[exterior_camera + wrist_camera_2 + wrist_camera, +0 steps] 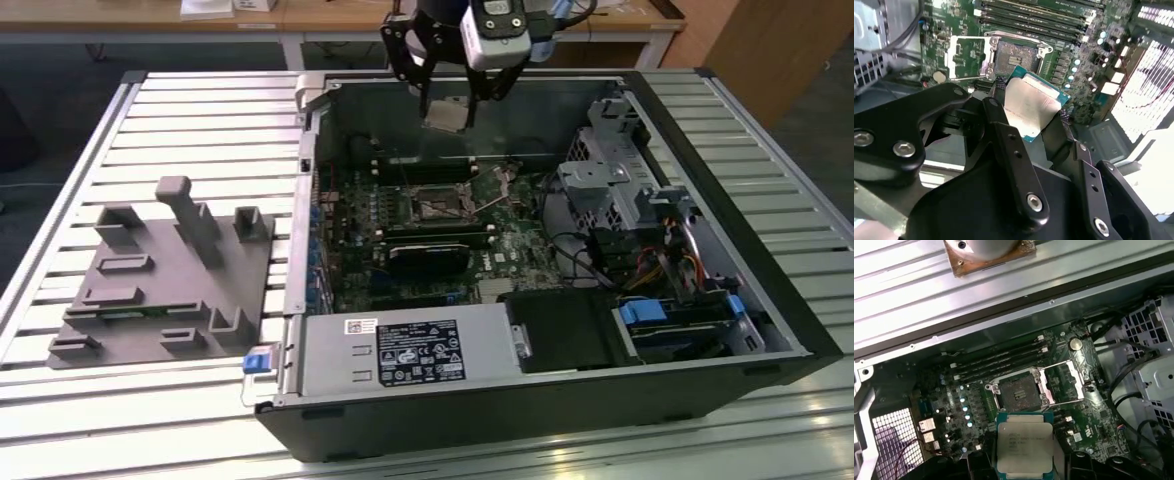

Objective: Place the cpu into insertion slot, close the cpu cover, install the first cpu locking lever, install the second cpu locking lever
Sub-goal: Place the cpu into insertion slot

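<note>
My gripper (451,100) hangs above the motherboard in the open computer case (787,330), shut on the cpu (447,113). In the second wrist view the cpu (1031,105), silver-faced with a green edge, sits tilted between the two black fingers (999,107). Below it lies the insertion slot (1016,55), uncovered, its dark centre bare. The cpu cover (966,57) is swung open flat beside the slot. In the first wrist view the cpu (1024,447) hovers just short of the insertion slot (1018,390), with the cpu cover (1069,377) folded back next to it. In the exterior view the insertion slot (434,205) is mid-board.
Long memory slots (999,360) run along the slot's far side. A black heatsink block (427,250), a power supply (400,355) and a drive cage (621,180) crowd the case. A grey fixture with pegs (160,270) stands on the slatted table at the exterior view's left.
</note>
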Controlling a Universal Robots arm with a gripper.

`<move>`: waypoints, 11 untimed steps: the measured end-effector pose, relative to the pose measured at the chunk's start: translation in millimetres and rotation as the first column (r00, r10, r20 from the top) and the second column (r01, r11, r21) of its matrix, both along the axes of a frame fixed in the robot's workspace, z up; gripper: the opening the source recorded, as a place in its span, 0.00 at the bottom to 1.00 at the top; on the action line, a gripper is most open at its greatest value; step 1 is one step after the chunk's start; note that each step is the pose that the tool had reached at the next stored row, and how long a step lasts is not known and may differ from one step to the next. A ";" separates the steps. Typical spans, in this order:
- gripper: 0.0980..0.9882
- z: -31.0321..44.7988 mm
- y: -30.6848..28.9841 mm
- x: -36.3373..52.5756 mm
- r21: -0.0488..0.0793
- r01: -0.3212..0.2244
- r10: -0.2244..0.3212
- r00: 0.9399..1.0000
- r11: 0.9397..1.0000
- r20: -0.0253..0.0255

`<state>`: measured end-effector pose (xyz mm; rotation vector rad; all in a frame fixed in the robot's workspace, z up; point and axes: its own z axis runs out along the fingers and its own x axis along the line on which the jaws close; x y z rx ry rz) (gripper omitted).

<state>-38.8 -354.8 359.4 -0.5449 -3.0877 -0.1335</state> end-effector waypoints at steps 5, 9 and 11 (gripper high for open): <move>0.50 -1.3 0.0 0.0 0.000 0.087 -0.087 0.996 0.996 0.000; 0.50 -2.2 0.0 0.0 0.000 0.157 -0.157 0.988 0.988 0.000; 0.50 -2.7 0.0 0.0 0.000 0.191 -0.191 0.982 0.982 0.000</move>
